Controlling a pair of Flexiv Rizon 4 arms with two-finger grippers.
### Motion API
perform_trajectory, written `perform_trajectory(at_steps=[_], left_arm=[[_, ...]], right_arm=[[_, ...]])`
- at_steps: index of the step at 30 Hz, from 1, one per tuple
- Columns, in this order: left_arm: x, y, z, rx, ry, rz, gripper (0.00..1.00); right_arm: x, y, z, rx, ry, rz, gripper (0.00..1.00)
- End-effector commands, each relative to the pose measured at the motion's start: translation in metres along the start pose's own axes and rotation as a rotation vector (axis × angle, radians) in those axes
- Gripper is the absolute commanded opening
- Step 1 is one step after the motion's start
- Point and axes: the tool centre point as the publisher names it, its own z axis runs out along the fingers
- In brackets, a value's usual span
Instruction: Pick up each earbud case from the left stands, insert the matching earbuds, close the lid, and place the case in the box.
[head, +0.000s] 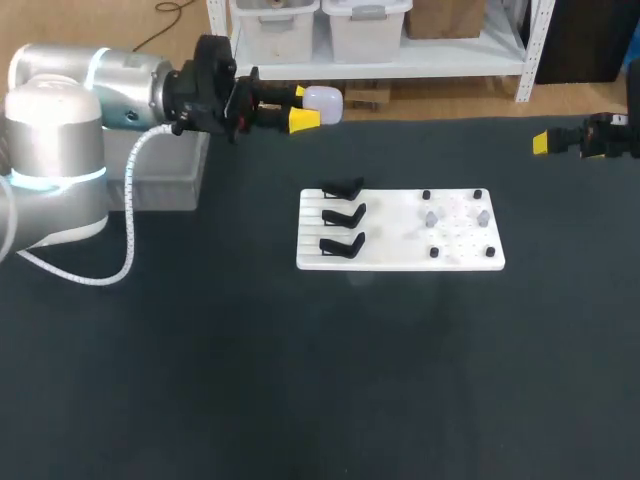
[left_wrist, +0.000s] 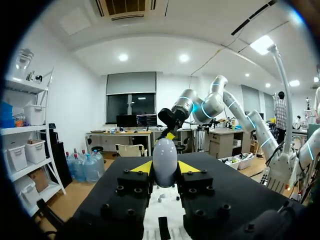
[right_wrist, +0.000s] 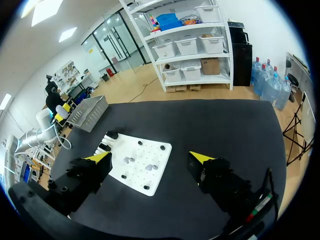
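One earbud case (head: 323, 101), white and rounded, is pinched between the left gripper's (head: 303, 106) yellow tips, over the table's far edge near the middle. Risk: the grip looks shallow on a smooth, curved shell, so a fast swing could squirt it out. Right gripper (right_wrist: 150, 159) is spread wide, empty, well apart from the white board (head: 400, 258).

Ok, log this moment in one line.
left end effector: shut on earbud case | right end effector: open, empty | stands: empty
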Motion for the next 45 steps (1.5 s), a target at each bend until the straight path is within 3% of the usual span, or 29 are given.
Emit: perform_trajectory(at_steps=[1, 20, 30, 45], left_arm=[[-0.002, -0.01, -0.001, -0.079, 0.004, 0.003, 0.0], [-0.002, -0.01, -0.001, -0.079, 0.004, 0.003, 0.0], [0.004, -0.013, 0.02, -0.085, -0.061, -0.027, 0.0], [0.015, -0.02, 0.032, -0.059, -0.059, -0.087, 0.0]], right_arm=[[0.0, 0.0, 0.0, 0.001, 0.0, 0.0, 1.0], [0.0, 0.0, 0.0, 0.001, 0.0, 0.0, 1.0], [0.01, 0.057, -0.008, -0.053, 0.013, -0.108, 1.0], [0.035, 0.15, -0.002, -0.168, 0.072, -0.197, 1.0]])
